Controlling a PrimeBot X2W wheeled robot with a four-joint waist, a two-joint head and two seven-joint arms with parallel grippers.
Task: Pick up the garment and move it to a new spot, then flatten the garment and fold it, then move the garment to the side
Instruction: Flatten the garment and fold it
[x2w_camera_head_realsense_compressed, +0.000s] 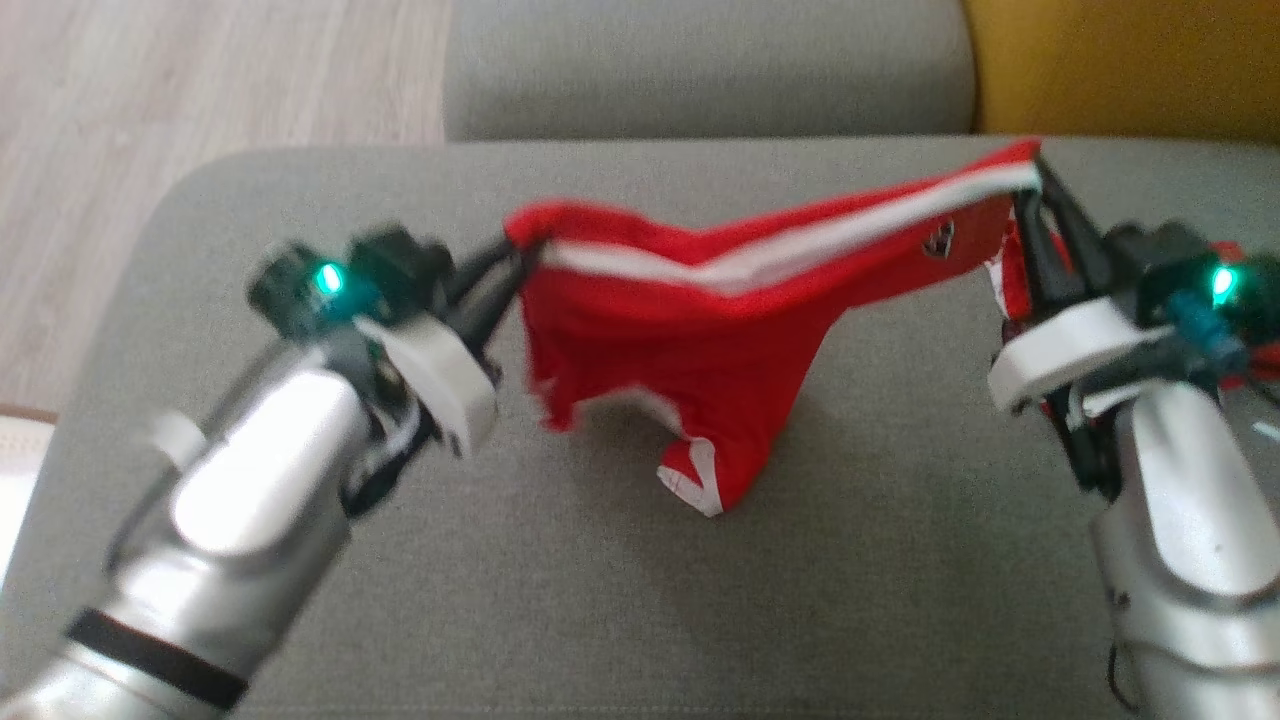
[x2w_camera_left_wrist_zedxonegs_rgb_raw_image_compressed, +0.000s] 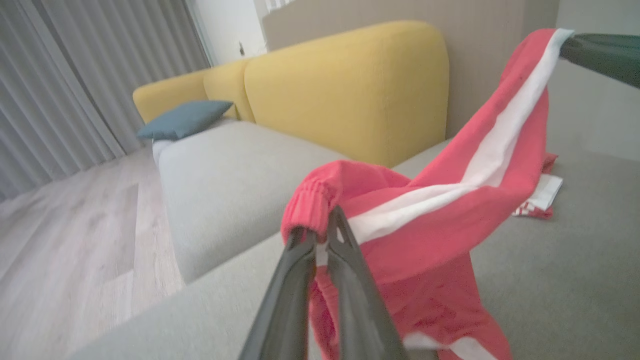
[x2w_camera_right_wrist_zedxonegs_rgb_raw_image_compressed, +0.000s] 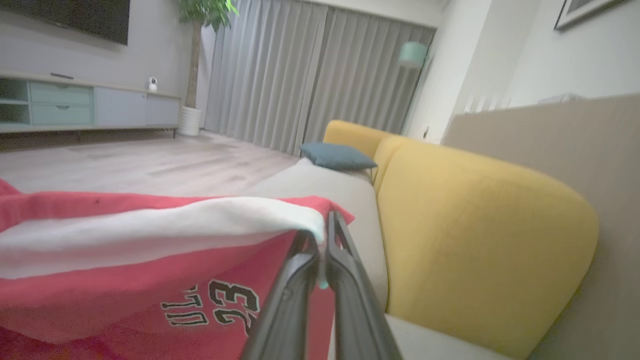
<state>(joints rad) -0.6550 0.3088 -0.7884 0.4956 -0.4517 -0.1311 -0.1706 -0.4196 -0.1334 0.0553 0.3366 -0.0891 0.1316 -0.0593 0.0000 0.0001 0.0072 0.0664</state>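
My left end effector (x2w_camera_head_realsense_compressed: 515, 255) and right end effector (x2w_camera_head_realsense_compressed: 1035, 180) are each clamped on one end of the red garment (x2w_camera_head_realsense_compressed: 700, 340), slung above the grey cushion's (x2w_camera_head_realsense_compressed: 850, 600) far half. The pick-up looks done; setting down, flattening, folding and shifting aside are left.

Grey sofa seat (x2w_camera_head_realsense_compressed: 640, 600) across centre and lower frame, head view. Pale wood floor (x2w_camera_head_realsense_compressed: 200, 80) upper left. Left wrist view: yellow backrest (x2w_camera_left_wrist_zedxonegs_rgb_raw_image_compressed: 350, 90) top centre; blue cushion (x2w_camera_left_wrist_zedxonegs_rgb_raw_image_compressed: 185, 120) left of it; grey curtains (x2w_camera_left_wrist_zedxonegs_rgb_raw_image_compressed: 75, 75) upper left. Right wrist view: low sideboard (x2w_camera_right_wrist_zedxonegs_rgb_raw_image_compressed: 75, 105) left edge; potted plant (x2w_camera_right_wrist_zedxonegs_rgb_raw_image_compressed: 195, 60) just beside it; teal lamp (x2w_camera_right_wrist_zedxonegs_rgb_raw_image_compressed: 414, 54) upper right.
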